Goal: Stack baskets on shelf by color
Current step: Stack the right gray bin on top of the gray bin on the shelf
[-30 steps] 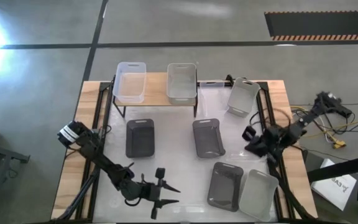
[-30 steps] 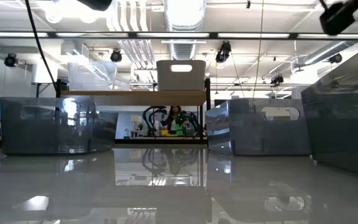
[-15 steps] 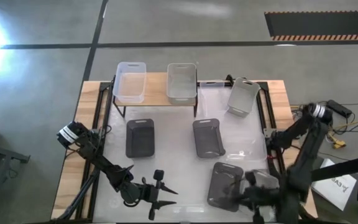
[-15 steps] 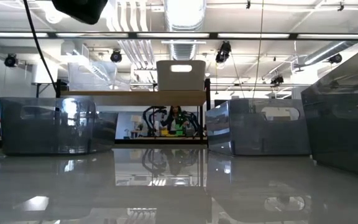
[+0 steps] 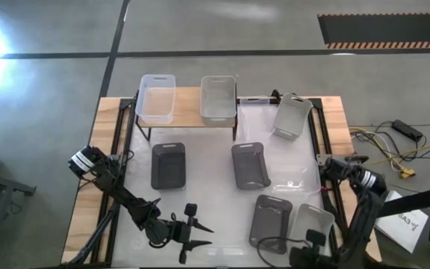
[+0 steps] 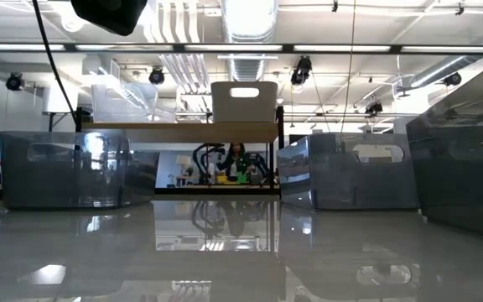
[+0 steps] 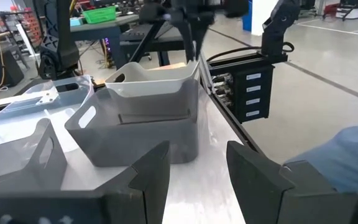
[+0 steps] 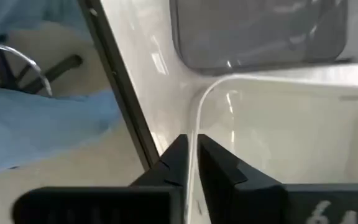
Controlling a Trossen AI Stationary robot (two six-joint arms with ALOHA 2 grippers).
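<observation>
From above, the right gripper [image 5: 310, 240] is largely cut off at the table's near edge, by the light grey basket [image 5: 312, 228] and dark grey basket [image 5: 270, 221]; two baskets sit on the shelf [image 5: 187, 112]. At the right wrist, fingers [image 8: 174, 163] are narrowed on the basket's rim. The left gripper [image 7: 194, 177] is held open.

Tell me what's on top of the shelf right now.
Two baskets side by side on the shelf: a clear basket and a light grey basket. Both look empty; the board shows between them.
</observation>
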